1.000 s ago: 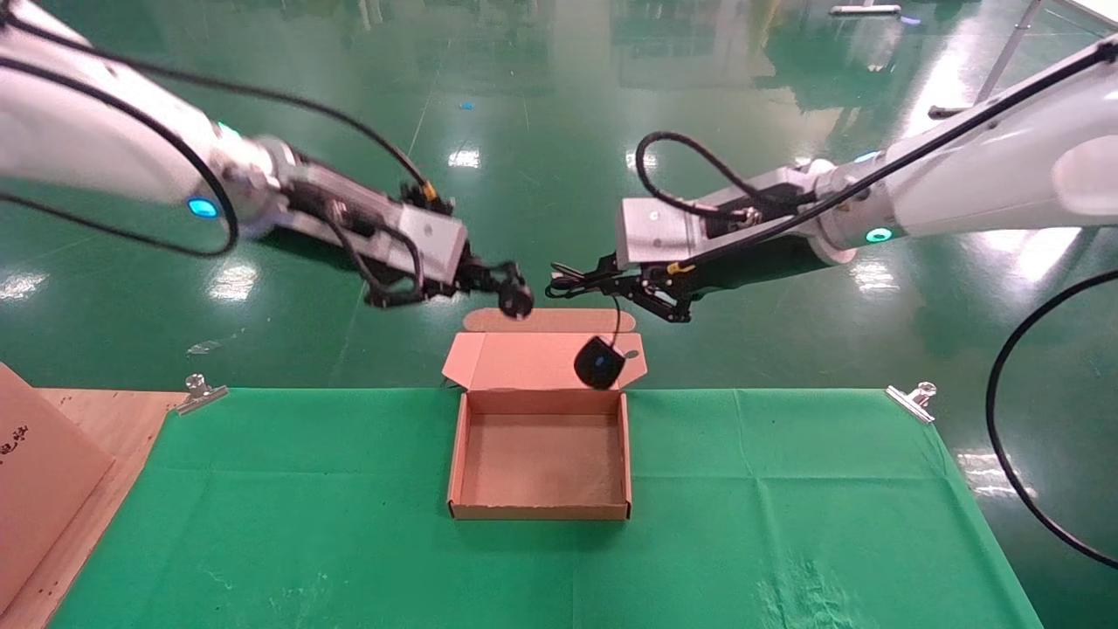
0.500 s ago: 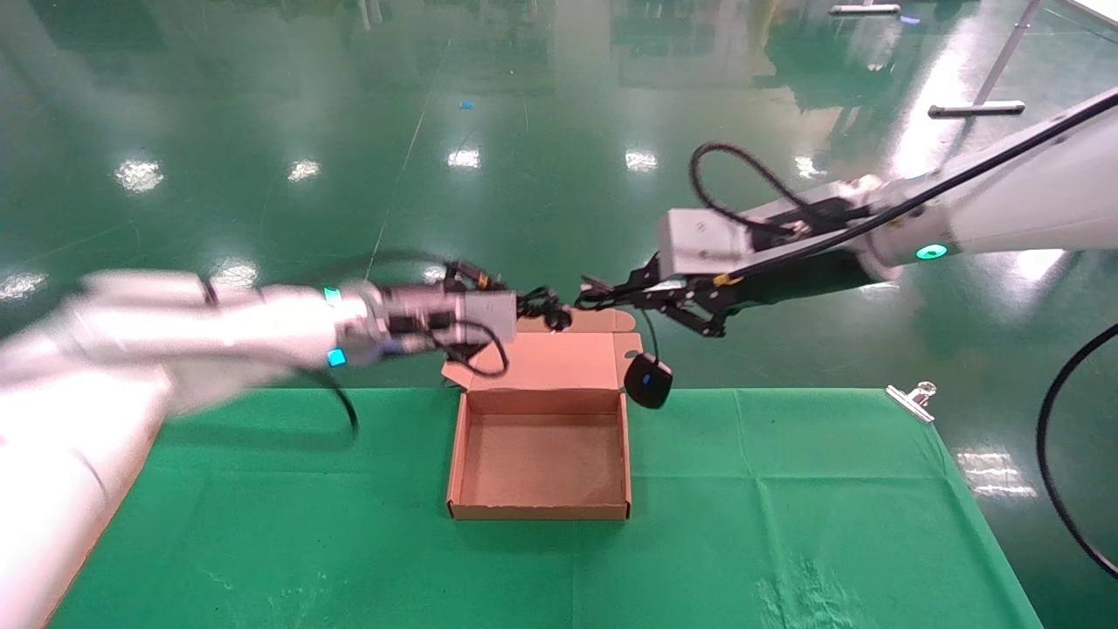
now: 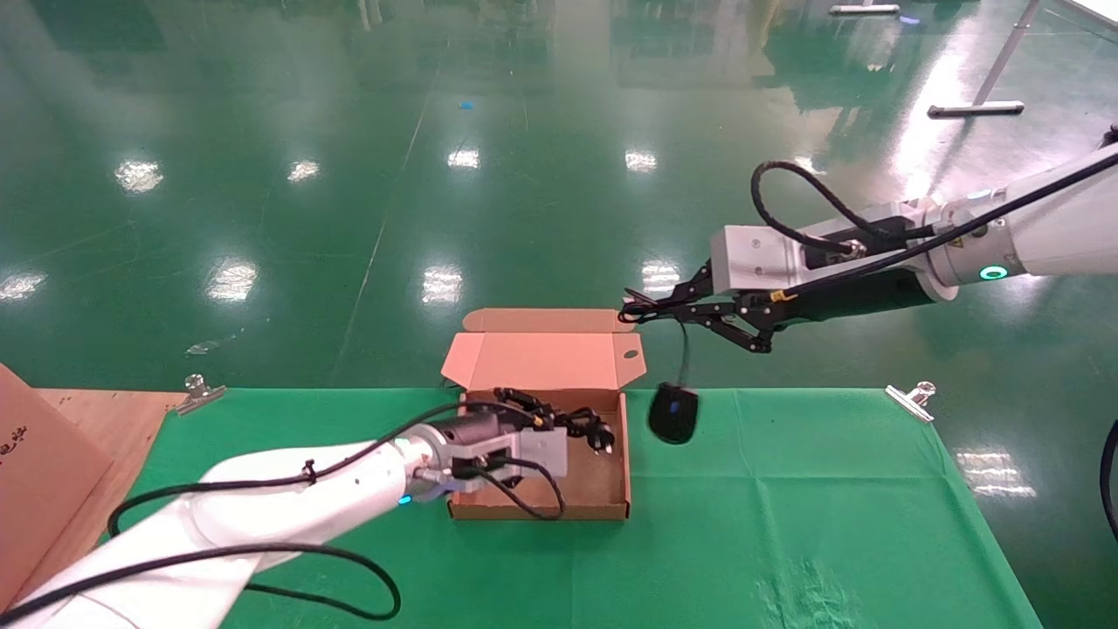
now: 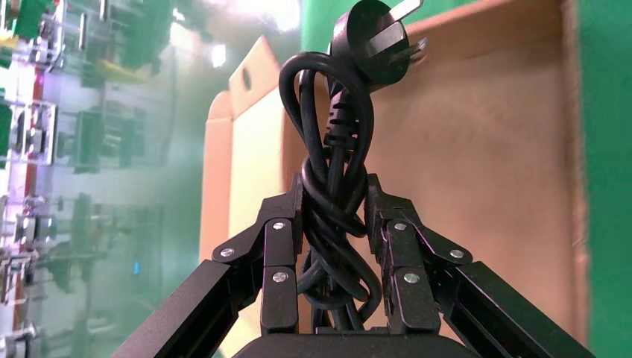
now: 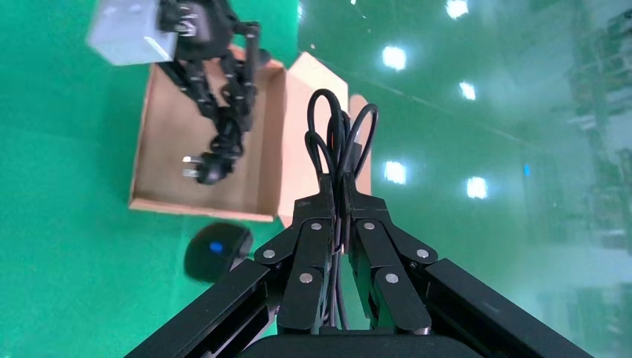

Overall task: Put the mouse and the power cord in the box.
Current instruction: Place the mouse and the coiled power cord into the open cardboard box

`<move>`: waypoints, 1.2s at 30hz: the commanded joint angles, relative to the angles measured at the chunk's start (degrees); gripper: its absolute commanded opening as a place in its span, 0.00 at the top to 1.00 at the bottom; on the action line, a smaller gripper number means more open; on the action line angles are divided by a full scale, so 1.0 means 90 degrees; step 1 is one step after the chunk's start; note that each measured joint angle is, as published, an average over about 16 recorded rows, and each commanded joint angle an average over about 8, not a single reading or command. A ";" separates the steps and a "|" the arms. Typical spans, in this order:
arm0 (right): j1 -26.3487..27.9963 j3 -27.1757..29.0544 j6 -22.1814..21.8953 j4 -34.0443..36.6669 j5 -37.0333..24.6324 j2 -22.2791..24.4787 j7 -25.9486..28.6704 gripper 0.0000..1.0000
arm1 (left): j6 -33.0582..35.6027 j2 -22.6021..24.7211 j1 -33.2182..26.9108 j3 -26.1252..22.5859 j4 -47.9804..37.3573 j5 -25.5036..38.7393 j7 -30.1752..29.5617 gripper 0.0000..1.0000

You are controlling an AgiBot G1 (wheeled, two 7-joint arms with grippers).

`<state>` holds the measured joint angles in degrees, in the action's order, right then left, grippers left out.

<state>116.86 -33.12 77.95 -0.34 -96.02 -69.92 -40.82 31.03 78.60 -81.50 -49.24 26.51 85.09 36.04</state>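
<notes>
The brown box (image 3: 540, 509) stands open on the green table, its lid (image 3: 541, 358) leaning back. My left gripper (image 3: 559, 418) reaches into the box and is shut on the bundled black power cord (image 4: 333, 190), whose plug (image 3: 601, 438) hangs over the box floor (image 4: 477, 171). My right gripper (image 3: 636, 312) hovers beyond the box's far right corner and is shut on the looped thin cable (image 5: 339, 142) of the mouse. The black mouse (image 3: 673, 413) with its blue mark dangles on that cable just right of the box, over the cloth (image 5: 217, 250).
A larger brown carton (image 3: 39, 463) with black print sits at the table's left edge on a wooden board. Metal clips (image 3: 913, 398) pin the cloth at both far corners. Black arm cables trail over the cloth at front left (image 3: 262, 559).
My left arm swung down from above the lid and lowered the power cord into the box. My right gripper drifted to the right, and the mouse swung from over the lid to beside the box.
</notes>
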 commanded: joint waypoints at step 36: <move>-0.0600 0.0184 -0.0536 -0.0198 0.0288 -0.0863 0.0312 1.00 | 0.1903 -0.1358 -0.0706 -0.0359 -0.0575 -0.2998 0.0880 0.00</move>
<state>110.51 -31.79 72.39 -3.80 -93.17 -77.31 -37.65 47.45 66.51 -87.60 -52.82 21.42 58.57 43.35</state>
